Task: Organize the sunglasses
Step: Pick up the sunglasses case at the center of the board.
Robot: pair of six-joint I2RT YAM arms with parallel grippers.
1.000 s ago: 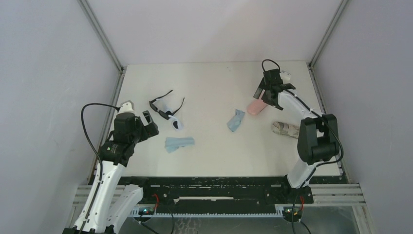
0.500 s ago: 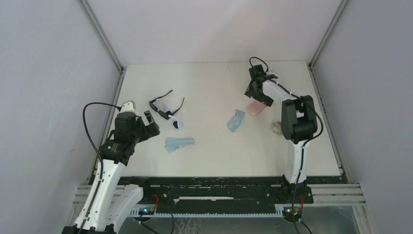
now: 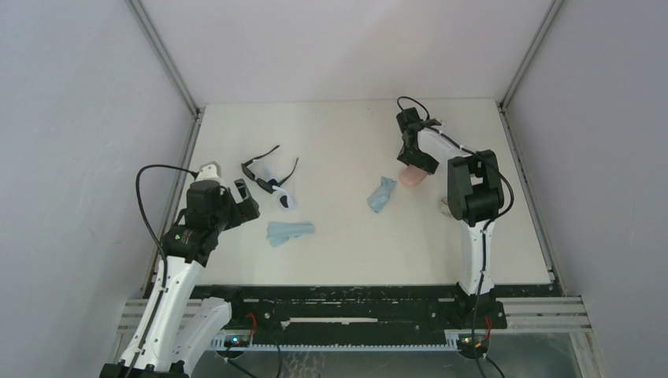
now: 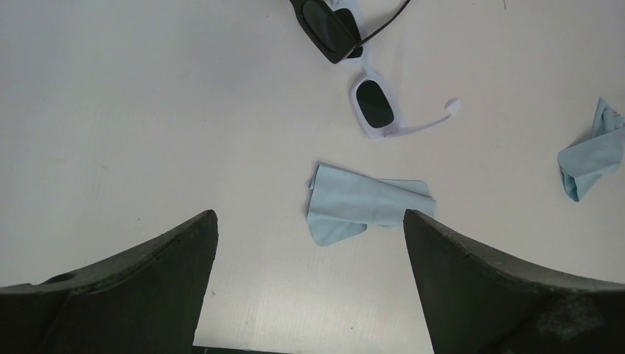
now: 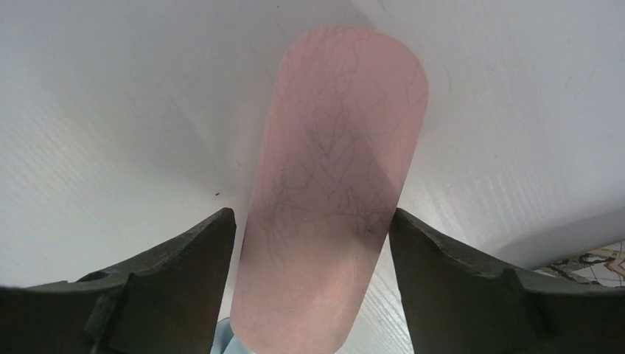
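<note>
On the white table (image 3: 346,236), the left gripper (image 4: 309,214) hangs spread wide above a crumpled light-blue cloth (image 4: 361,206). The right gripper (image 5: 311,214) straddles the pink oval case (image 5: 332,184); whether it pinches, I cannot tell. Beyond the cloth lie black-framed sunglasses (image 4: 324,22) touching white-framed oval-lens sunglasses (image 4: 379,110).

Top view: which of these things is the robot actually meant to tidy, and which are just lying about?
Part of the job: pink case; black sunglasses; white sunglasses.
Just lying about: blue cloth near the glasses; blue cloth near the case.
</note>
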